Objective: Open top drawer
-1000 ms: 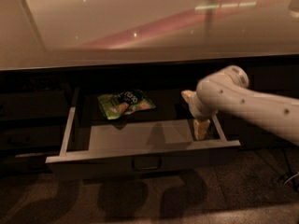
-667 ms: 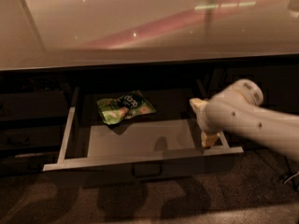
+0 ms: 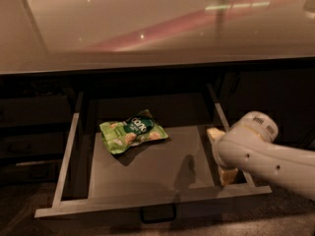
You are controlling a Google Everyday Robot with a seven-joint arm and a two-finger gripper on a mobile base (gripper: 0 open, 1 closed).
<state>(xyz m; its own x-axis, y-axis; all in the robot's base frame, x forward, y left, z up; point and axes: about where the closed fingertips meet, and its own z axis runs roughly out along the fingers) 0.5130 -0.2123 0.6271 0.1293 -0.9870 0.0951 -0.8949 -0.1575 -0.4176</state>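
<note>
Smooth grey top drawer (image 3: pixel 147 173) open, crinkly green snack bag (image 3: pixel 132 134) inside, my gripper (image 3: pixel 222 156) at its right wall, width I cannot tell.

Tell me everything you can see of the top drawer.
The top drawer stands wide open below the countertop. It is a shallow grey tray with thin side walls; its flat front carries a small dark loop handle at centre. A green snack bag lies on its floor, back left. The gripper is at its right wall, near the front.
</note>
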